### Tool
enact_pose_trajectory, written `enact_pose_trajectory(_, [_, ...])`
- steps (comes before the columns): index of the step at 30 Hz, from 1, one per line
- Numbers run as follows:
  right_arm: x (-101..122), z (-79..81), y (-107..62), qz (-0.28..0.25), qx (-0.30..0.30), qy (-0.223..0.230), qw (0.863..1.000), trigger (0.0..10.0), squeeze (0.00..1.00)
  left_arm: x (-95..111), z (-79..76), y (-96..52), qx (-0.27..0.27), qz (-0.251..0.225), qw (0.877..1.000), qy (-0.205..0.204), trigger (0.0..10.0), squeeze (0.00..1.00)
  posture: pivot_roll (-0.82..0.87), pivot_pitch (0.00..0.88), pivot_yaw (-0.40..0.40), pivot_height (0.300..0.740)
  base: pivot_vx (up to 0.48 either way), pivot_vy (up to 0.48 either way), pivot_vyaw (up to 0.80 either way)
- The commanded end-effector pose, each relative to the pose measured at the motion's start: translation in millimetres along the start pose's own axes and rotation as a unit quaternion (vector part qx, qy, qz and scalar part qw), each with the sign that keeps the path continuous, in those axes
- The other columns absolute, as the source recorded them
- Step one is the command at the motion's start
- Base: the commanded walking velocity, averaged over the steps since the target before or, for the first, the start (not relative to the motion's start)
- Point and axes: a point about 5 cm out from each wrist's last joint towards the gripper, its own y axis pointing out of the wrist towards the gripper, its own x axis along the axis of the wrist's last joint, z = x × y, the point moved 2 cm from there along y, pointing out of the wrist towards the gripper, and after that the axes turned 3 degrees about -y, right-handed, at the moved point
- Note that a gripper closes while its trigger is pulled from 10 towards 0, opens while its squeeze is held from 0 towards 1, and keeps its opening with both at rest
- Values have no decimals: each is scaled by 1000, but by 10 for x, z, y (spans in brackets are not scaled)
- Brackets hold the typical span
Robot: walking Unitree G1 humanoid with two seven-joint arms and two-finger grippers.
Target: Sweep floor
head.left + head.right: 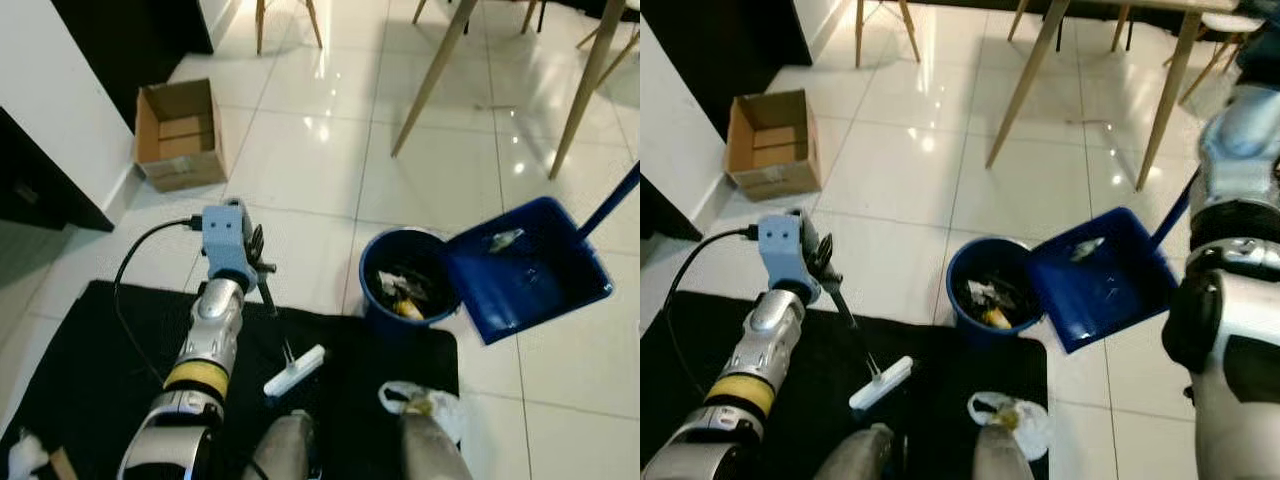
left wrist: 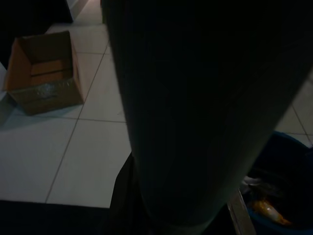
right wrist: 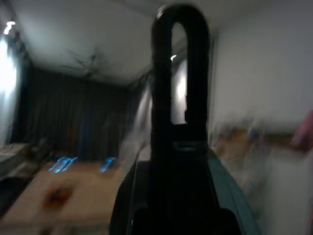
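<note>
Tipping dustpan (image 1: 525, 272) over bin (image 1: 405, 285), left gripper (image 1: 830, 270) fingers pinching brush (image 1: 875, 378); right fingers untellable, spill risk.

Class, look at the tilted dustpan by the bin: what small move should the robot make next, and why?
Probably tip the blue dustpan further toward the blue bin. A scrap of litter sits on the pan, whose lower edge already overlaps the bin's rim, so more tilt should likely slide it in with the other rubbish.

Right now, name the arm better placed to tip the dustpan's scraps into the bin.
Right. Its arm holds the blue dustpan, tilted beside the bin; the left gripper holds the small brush.
</note>
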Motion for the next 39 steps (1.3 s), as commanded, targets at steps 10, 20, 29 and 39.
enact_pose_trajectory(10, [-539,-852,-186,230,-25,65,971,10000,0,21,180,36,0,17,998,62,10000,0,-41,94,22,740,0,0,0])
enact_pose_trajectory(20, [-737,-1873,-715,344,-130,-24,930,10000,0,-84,201,-3,7,32,997,65,10000,0,-44,98,18,740,0,0,0])
enact_pose_trajectory(29, [-418,-2806,-1128,331,-269,-100,899,10000,0,-148,254,-96,18,24,998,62,10000,0,-39,92,6,740,0,0,0])
enact_pose_trajectory(39, [-171,-3380,-1605,400,-253,-196,859,10000,0,-345,409,-329,28,47,996,74,10000,0,-59,130,8,740,0,0,0])
